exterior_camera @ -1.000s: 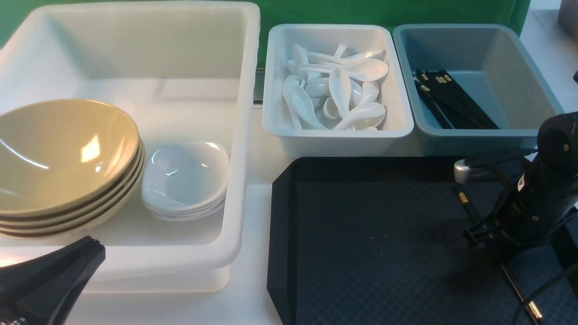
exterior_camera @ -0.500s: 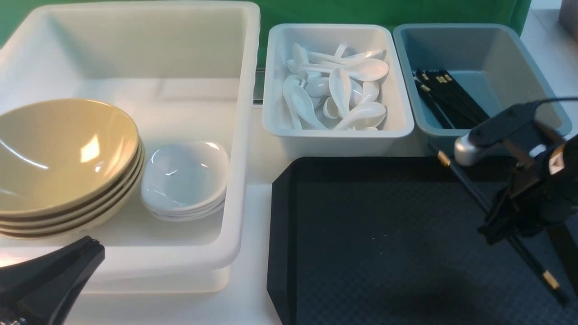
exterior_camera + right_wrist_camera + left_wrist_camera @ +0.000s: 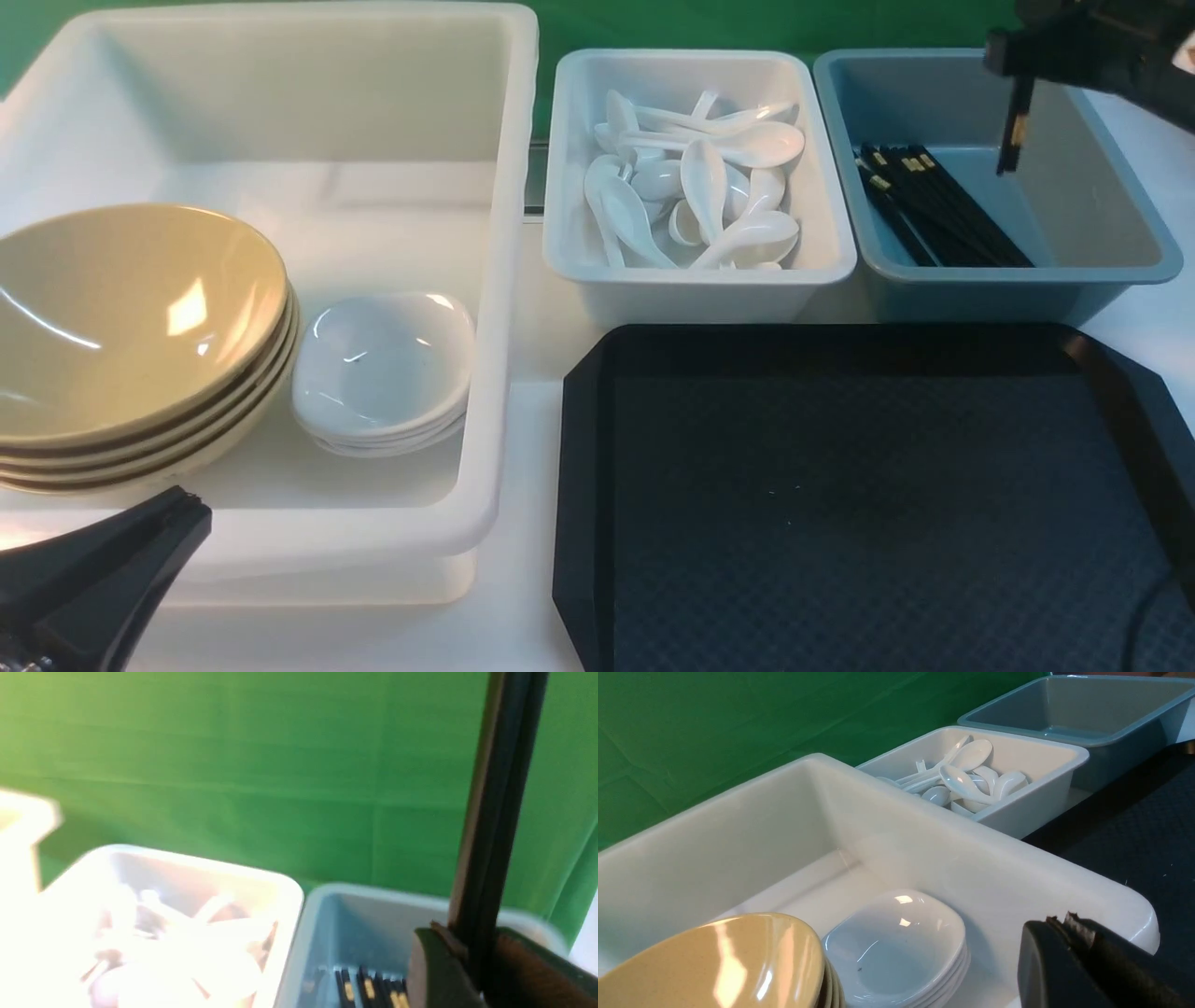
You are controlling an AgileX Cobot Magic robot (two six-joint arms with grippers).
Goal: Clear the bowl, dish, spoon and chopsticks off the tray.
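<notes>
Hanging over the blue-grey bin (image 3: 1102, 271), the right gripper (image 3: 1019, 65) has its jaws closed on the chopsticks (image 3: 1013, 131). They dangle almost upright, tips above the other black sticks (image 3: 943, 215) lying in that bin. The tray (image 3: 840, 523) sits on the worktop (image 3: 518, 616) just in front. Over in the big white tub (image 3: 504, 280), the bowl (image 3: 131, 317) tops a tan stack, with the dish (image 3: 383, 359) on a white stack just beside it. Spoons (image 3: 700, 187) are heaped in the middle bin (image 3: 831, 252). The left gripper (image 3: 191, 504) is low by the tub, its jaws pressed together on nothing.
</notes>
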